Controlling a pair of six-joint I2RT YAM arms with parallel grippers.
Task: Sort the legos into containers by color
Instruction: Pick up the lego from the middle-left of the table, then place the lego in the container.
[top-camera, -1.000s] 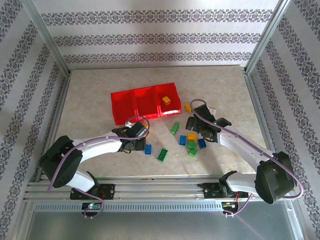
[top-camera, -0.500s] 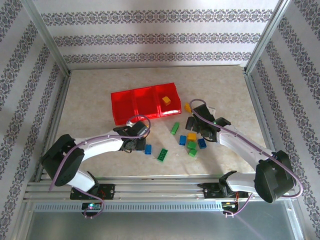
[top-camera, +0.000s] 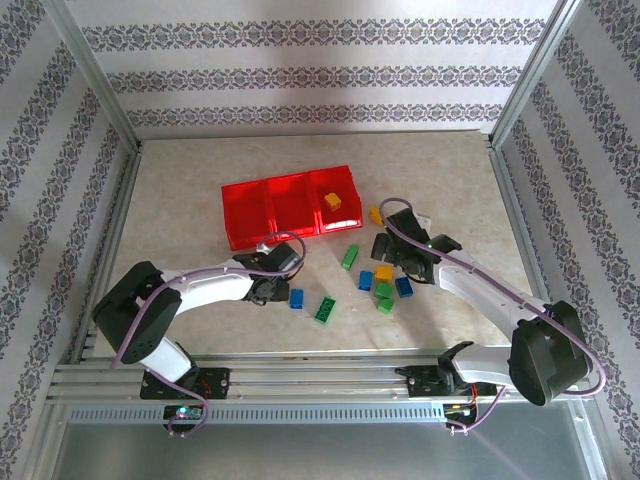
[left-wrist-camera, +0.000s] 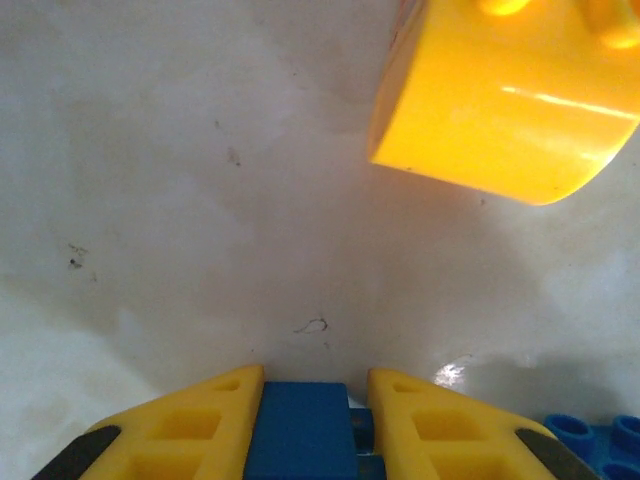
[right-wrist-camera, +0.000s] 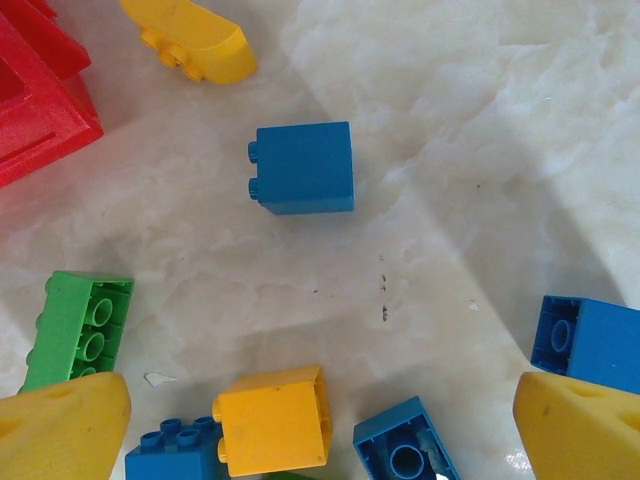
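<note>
Tabletop (top-camera: 200, 180) of pale marbled laminate, carrying a long translucent red plastic tray (top-camera: 245, 215) whose three square compartments stand side by side. The right-hand compartment holds one yellow-orange brick (top-camera: 333, 202).

White left arm (top-camera: 200, 288) reaches across just on the near side of the tray. White right arm (top-camera: 480, 290) reaches to the loose bricks on the table to the right of the tray.

Left gripper (left-wrist-camera: 305, 395): yellow fingers clamped on a small blue brick (left-wrist-camera: 300, 440), low over the table. A rounded yellow brick (left-wrist-camera: 500, 100) lies ahead and a blue studded brick (left-wrist-camera: 600, 445) just to the right.

Right gripper (right-wrist-camera: 320, 430): yellow fingers (right-wrist-camera: 60, 430) spread wide, holding nothing, above the loose cluster. Between them lies a yellow-orange square brick (right-wrist-camera: 272, 418), with a studs-up blue brick (right-wrist-camera: 170, 450) touching its left side and an upturned blue brick (right-wrist-camera: 405, 455) just to its right. A green brick (right-wrist-camera: 75, 330) lies beside the left finger, and a further blue brick (right-wrist-camera: 590, 345) beside the right finger.

A blue cube brick (right-wrist-camera: 302, 168) rests on its side, apart from the rest. A curved yellow brick (right-wrist-camera: 195, 40) lies near the tray corner. In the top view, two green bricks (top-camera: 349, 257) (top-camera: 325, 309) lie on the table between the two grippers.
</note>
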